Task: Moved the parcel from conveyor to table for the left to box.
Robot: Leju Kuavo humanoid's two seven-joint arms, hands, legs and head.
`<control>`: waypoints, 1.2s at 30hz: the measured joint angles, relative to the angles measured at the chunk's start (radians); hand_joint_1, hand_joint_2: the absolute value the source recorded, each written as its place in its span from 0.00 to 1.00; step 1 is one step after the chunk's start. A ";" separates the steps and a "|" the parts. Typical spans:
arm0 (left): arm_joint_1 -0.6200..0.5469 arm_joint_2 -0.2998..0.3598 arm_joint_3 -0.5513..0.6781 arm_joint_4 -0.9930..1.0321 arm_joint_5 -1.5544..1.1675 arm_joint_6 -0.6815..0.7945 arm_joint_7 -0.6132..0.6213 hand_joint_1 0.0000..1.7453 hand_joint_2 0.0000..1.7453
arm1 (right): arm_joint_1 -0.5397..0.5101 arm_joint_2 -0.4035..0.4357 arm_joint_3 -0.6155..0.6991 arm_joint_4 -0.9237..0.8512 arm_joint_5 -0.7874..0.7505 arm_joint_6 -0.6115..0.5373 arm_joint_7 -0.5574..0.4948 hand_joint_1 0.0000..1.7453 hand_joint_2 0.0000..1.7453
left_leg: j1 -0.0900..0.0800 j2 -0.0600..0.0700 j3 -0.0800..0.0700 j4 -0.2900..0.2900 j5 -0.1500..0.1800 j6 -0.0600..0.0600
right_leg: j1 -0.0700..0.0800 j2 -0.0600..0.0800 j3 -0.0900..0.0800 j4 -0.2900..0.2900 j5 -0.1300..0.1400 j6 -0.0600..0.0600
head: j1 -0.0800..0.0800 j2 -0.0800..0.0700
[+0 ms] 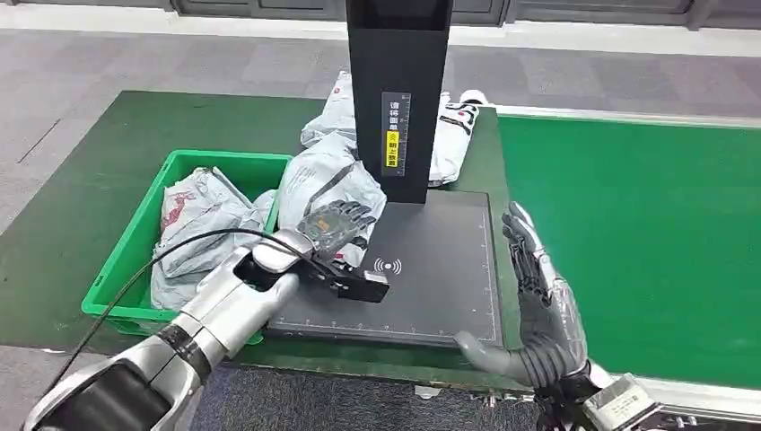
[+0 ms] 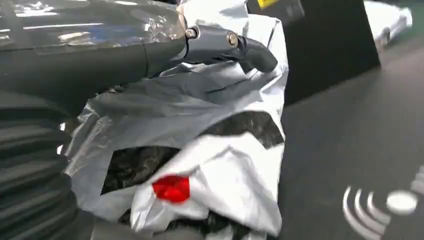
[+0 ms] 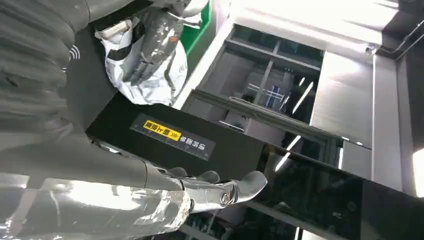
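In the head view, the left hand (image 1: pixel 334 226) sits just left of centre, its dark fingers spread flat against the front of a grey plastic parcel (image 1: pixel 330 184). Whether the fingers actually grip the parcel or only press on it cannot be told. The parcel stands upright at the left edge of the black scanner pad (image 1: pixel 431 278), leaning over the right rim of the green bin (image 1: pixel 135 242) in the left half of the frame. Inside the bin lies another crumpled grey bag (image 1: pixel 193 220).

The left wrist view shows the same parcel (image 2: pixel 200 150) up close, wrinkled silver-grey with a red mark, and a finger (image 2: pixel 230 45) lying across its upper part.

The right hand (image 1: pixel 534 310) hovers at the lower right of the head view, beside the pad's right edge, fingers straight and apart, thumb out toward the pad, holding nothing.

A black post (image 1: pixel 399 90) rises from the back of the pad at top centre, with a yellow label. Behind it lie more white and grey bags (image 1: pixel 453 135). The green conveyor belt (image 1: pixel 646 233) fills the right side.
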 measured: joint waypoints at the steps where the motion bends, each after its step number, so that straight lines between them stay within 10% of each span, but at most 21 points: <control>1: -0.008 0.002 -0.013 0.014 0.001 0.000 0.000 1.00 1.00 | 0.000 0.001 -0.005 0.002 -0.003 0.002 0.000 0.00 1.00 | 0.000 0.000 0.000 0.000 0.000 0.000 | 0.000 0.000 0.000 0.000 0.000 0.000 | 0.000 0.000; 36: -0.059 0.016 -0.139 0.125 -0.081 0.093 0.075 1.00 1.00 | -0.001 0.020 -0.038 0.004 -0.022 0.023 -0.025 0.00 1.00 | 0.000 0.000 0.000 0.000 0.000 0.000 | 0.000 0.000 0.000 0.000 0.000 0.000 | 0.000 0.000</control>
